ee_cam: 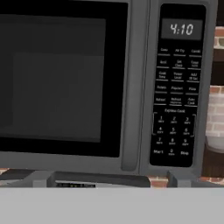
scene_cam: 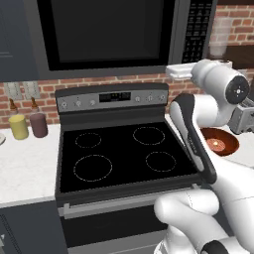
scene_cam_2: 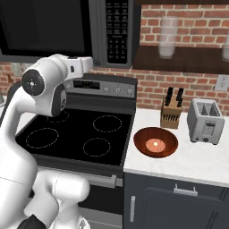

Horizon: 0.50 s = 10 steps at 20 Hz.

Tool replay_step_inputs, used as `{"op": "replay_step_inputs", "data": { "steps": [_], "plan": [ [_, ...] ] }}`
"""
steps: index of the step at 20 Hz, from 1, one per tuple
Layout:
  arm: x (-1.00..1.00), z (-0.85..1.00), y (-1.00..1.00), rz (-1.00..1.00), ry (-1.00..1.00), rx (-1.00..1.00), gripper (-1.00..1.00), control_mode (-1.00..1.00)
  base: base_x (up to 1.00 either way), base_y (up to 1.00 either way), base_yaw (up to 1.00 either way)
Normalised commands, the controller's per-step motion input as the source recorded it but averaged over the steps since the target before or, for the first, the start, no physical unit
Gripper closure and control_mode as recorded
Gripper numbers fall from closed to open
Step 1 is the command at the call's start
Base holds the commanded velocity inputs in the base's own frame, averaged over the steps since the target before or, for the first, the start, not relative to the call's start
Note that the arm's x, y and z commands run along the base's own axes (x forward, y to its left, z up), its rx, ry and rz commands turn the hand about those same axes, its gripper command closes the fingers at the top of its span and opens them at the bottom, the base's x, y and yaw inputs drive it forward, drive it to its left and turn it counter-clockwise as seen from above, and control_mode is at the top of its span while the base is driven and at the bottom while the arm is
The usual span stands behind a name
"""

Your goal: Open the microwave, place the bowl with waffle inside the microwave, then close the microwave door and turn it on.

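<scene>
Dark grey and big, the microwave [ee_cam: 105, 83] hangs over the black stove [scene_cam: 124, 154], and the microwave door [ee_cam: 65, 78] is shut. Its black window is dark, its handle [ee_cam: 133, 87] runs up and down by the window, and the keypad [ee_cam: 176, 87] on the right shows 4:10. The white arm is lifted up high in front of the microwave. Two small dark tips of the claw [ee_cam: 109, 179] poke up at the bottom of the hand view, set wide apart, with nothing between them. The reddish-brown bowl [scene_cam_2: 156, 142] sits on the white worktop [scene_cam_2: 197, 156] just right of the stove, and the little round waffle [scene_cam_2: 155, 144] lies inside it. A knife block [scene_cam_2: 171, 109] and a toaster [scene_cam_2: 205, 120] stand behind the bowl
</scene>
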Motion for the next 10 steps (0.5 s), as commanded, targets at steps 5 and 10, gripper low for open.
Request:
{"op": "replay_step_inputs", "data": {
  "steps": [5, 10],
  "plan": [
    [0.11, 0.31, -0.08, 0.00, 0.00, 0.09, -1.00, -1.00, 0.00, 0.00, 0.00],
    [0.42, 0.00, -0.07, 0.00, 0.03, 0.13, -1.00, -1.00, 0.00, 0.00, 0.00]
  ]
}}
